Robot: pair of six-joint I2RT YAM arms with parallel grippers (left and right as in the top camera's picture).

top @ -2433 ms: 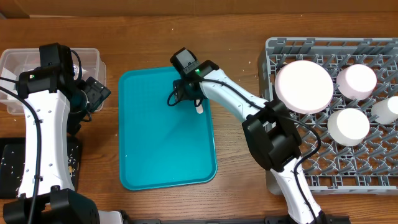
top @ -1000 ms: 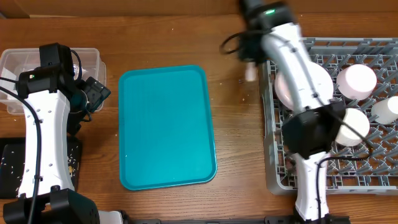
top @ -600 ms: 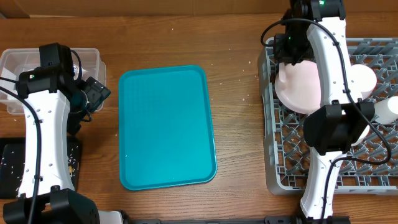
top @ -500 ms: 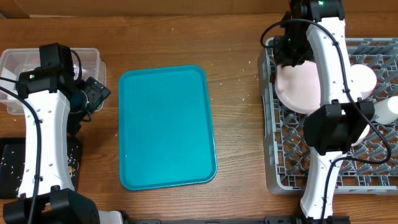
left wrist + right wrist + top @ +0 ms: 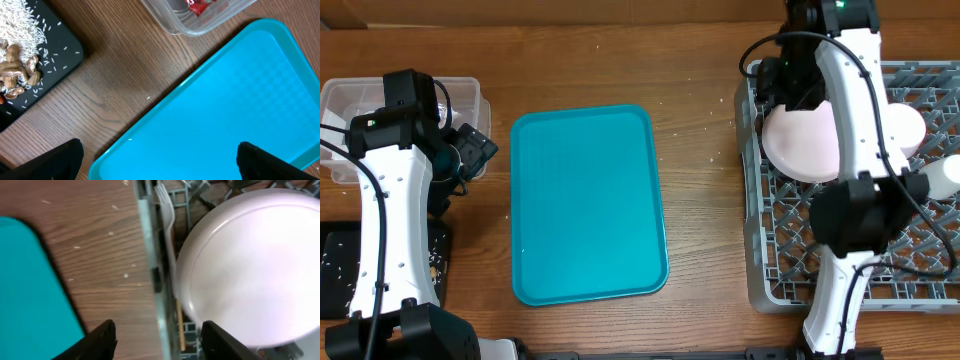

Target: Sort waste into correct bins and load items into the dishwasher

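My right gripper (image 5: 788, 82) (image 5: 160, 347) is open over the left edge of the grey dish rack (image 5: 757, 210) (image 5: 148, 255). The white fork lies in the rack along its left wall, beside the large pale-pink plate (image 5: 800, 150) (image 5: 250, 265). A white bowl (image 5: 910, 125) and a white cup (image 5: 945, 178) sit in the rack. My left gripper (image 5: 475, 150) (image 5: 162, 162) is open and empty near the teal tray's left edge. The clear box (image 5: 460, 90) (image 5: 200, 25) holds a red wrapper (image 5: 200, 6). The black tray (image 5: 335, 270) (image 5: 55, 55) holds rice scraps (image 5: 20, 25).
The teal serving tray (image 5: 588, 205) (image 5: 225, 110) (image 5: 30, 280) lies bare in the middle of the wooden table. Small crumbs dot the wood near the rack. My right arm's links cover part of the rack.
The right gripper left the teal tray with the fork and swung right to the rack's left edge. The fork now lies in the rack and the jaws are open. Left arm unmoved.
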